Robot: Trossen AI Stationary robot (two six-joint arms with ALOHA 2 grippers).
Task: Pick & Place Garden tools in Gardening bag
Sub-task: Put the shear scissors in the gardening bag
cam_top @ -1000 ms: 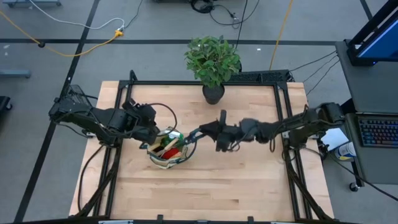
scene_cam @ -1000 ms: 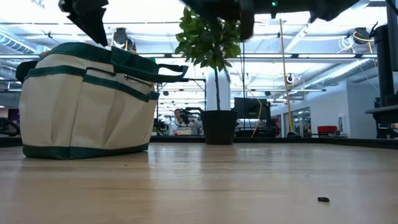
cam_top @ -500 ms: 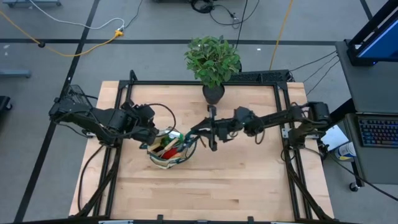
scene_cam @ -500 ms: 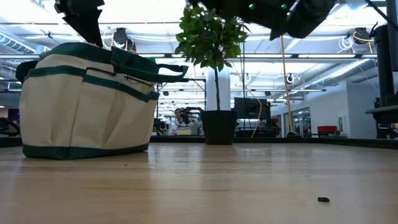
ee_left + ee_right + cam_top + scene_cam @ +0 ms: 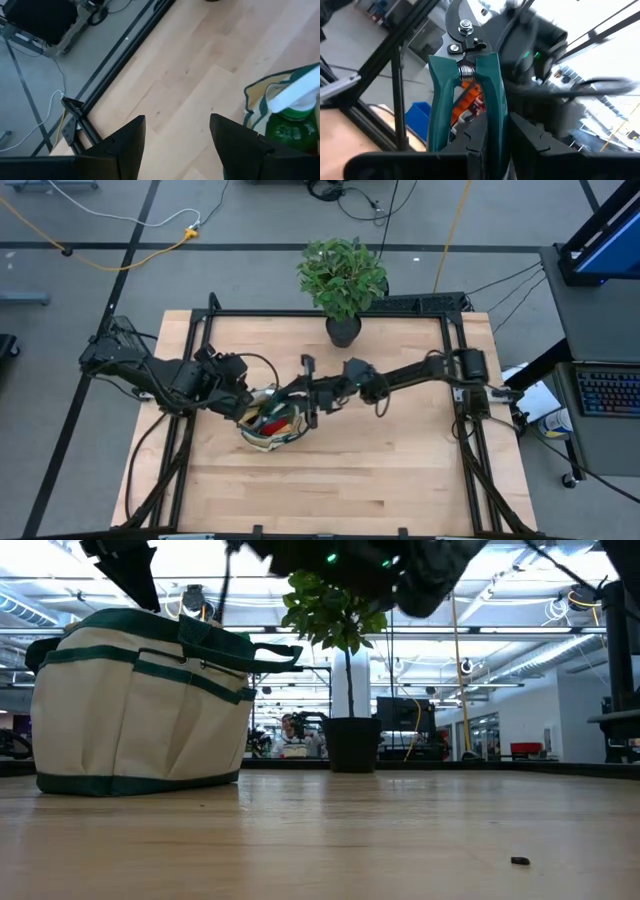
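Note:
The beige gardening bag (image 5: 268,423) with green trim stands on the table left of centre; it also shows in the low view (image 5: 140,710). Red gloves (image 5: 272,420), a wooden handle and a green spray bottle (image 5: 287,125) stick out of it. My right gripper (image 5: 314,393) reaches in from the right and is shut on the teal-handled pruners (image 5: 465,75), above the bag's right rim. My left gripper (image 5: 175,145) is open and empty, just above the bag's far-left rim. My right gripper pinches one of the pruners' two teal handles (image 5: 487,107) between its two fingers (image 5: 475,137), below the spring. The fingers come roughly level from the table's right. The blades (image 5: 462,20) point away from the fingers. The pruners are lifted clear, above the bag.
A potted leafy plant (image 5: 342,278) stands at the table's far edge, behind the right arm. A small dark speck (image 5: 519,860) lies on the wood near the front. Bare wood lies to the near side and the right of the bag.
My right gripper has carried the pruners toward the table's left edge, from the table's middle to above the bag's right rim, staying shut on them. My left gripper has kept still at the bag.

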